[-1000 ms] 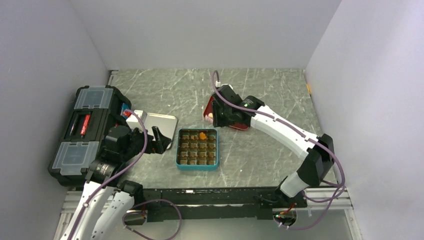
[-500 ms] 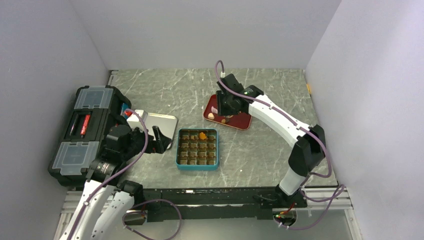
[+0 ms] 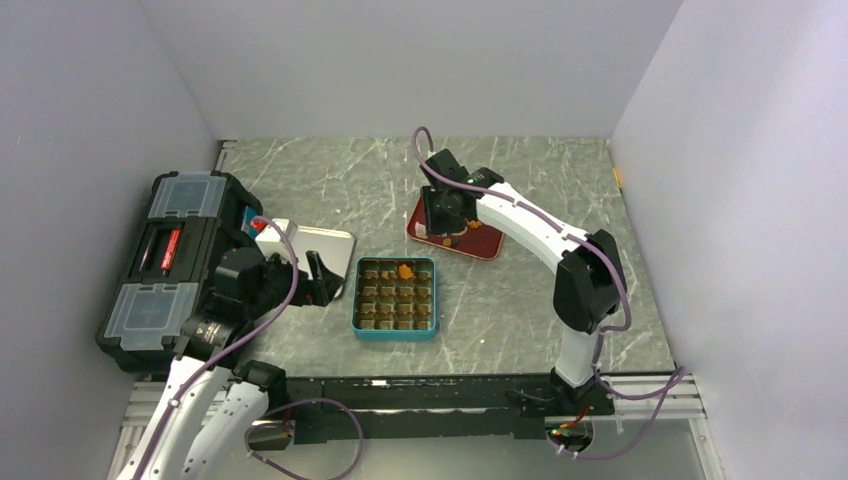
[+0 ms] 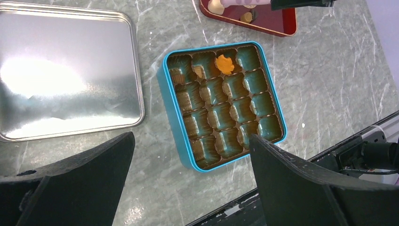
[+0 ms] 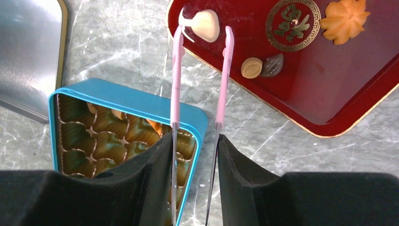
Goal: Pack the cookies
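Observation:
The teal tin (image 3: pixel 394 298) sits mid-table with one orange flower cookie (image 4: pixel 225 64) in a far-row compartment. On the red tray (image 5: pixel 301 99) lie a pale cream lump (image 5: pixel 205 24), an orange flower cookie (image 5: pixel 344 20), a small tan piece (image 5: pixel 251 67) and a dark piece (image 5: pixel 272 65). My right gripper (image 5: pixel 194 141) is shut on thin pink-tipped tongs (image 5: pixel 225 70). The tong arms are spread, with their tips on either side of the cream lump. My left gripper (image 4: pixel 190 141) hangs open and empty just left of the tin.
A silver metal tray lies flat to the left of the tin. A black toolbox (image 3: pixel 175 255) stands at the left edge. Grey walls close in the table on three sides.
My right arm has swung left and folded its elbow inward, carrying the tongs over the tray's left end. The left arm and the tin have not moved.

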Robot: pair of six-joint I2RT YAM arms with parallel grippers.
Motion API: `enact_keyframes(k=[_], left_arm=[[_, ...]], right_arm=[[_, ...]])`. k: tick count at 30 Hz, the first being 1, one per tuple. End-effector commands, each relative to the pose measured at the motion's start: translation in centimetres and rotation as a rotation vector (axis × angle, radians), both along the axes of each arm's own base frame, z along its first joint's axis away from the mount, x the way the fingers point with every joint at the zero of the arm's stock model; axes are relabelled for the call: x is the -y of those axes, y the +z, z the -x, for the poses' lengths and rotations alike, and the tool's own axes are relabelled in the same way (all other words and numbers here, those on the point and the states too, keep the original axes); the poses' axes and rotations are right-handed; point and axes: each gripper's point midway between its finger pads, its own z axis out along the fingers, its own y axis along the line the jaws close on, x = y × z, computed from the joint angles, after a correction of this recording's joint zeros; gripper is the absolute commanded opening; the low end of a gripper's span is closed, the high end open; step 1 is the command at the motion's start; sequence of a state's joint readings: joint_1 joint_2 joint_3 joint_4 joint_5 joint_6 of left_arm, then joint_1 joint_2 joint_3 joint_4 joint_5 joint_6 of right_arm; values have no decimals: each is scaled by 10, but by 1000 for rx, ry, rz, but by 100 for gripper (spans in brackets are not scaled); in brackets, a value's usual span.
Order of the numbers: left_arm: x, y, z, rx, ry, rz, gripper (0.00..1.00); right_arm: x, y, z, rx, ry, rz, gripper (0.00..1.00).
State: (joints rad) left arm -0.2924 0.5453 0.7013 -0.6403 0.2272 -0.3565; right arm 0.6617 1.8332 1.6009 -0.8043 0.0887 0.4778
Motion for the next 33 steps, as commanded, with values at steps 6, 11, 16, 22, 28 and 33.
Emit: enact_keyframes(k=[6, 11, 16, 22, 28, 33], left_arm=[[1, 15, -6, 53, -3, 3, 99], [1, 15, -6, 52, -4, 3, 99], [2, 15, -6, 51, -7, 3, 99], [2, 15, -6, 50, -11, 5, 99], [2, 15, -6, 51, -10, 5, 99], [3, 15, -6, 48, -13, 5, 99]], right_arm=[[-14, 9, -25, 40, 4, -50, 39], [-16, 5, -29, 30, 5, -51, 39], [-17, 0, -31, 18, 5, -50, 39], [-17, -10, -30, 0, 6, -36, 39], [-12, -18, -28, -7, -2, -11, 38], [-6, -24, -27, -12, -10, 15, 35]])
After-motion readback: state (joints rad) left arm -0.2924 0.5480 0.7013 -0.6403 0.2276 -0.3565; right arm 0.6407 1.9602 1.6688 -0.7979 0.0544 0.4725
